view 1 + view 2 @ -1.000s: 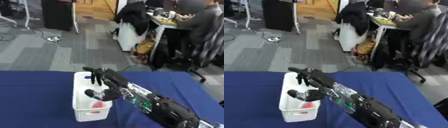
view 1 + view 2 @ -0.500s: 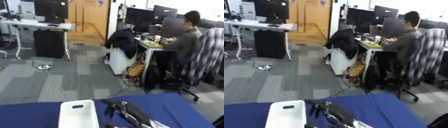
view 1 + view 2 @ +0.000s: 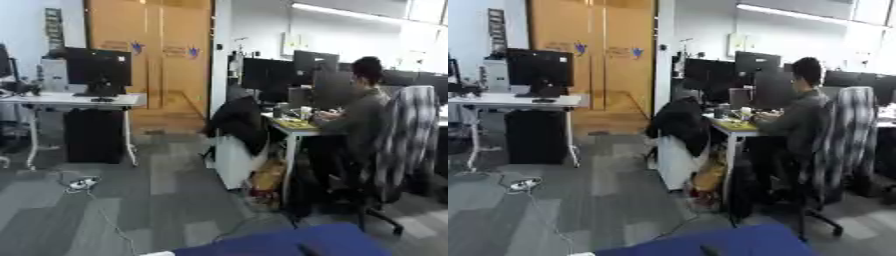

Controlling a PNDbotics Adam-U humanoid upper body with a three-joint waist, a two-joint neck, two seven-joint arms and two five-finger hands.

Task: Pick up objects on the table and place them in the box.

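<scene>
One narrow strip of the blue-covered counter [image 3: 278,243] shows along the bottom edge of both eye views; the rest of each view is office beyond it.

On that blue strip, toward its right end, a small dark shape [image 3: 307,248] pokes up from the lower border. So little of it shows that I cannot tell whether it is part of the right hand, nor whether any fingers are open, closed or holding something. The left hand appears in neither view.

Just left of the counter's visible strip, at the very bottom edge, lies a thin white sliver [image 3: 157,254]. It could be the rim of the box, but too little shows to say, and nothing of its inside can be seen.

Beyond the counter stretches a grey carpet-tiled floor [image 3: 166,200]. On it, far to the left of the counter, a white power strip [image 3: 80,184] lies with a cable trailing from it. Farther back on that side stands a white desk [image 3: 70,100] carrying a black monitor [image 3: 98,67], and behind it are tall orange-brown wooden doors [image 3: 149,55]. Straight beyond the counter a dark jacket [image 3: 241,122] hangs draped, and to the right a swivel chair with a striped cloth [image 3: 398,145] over its back stands on the carpet.
</scene>
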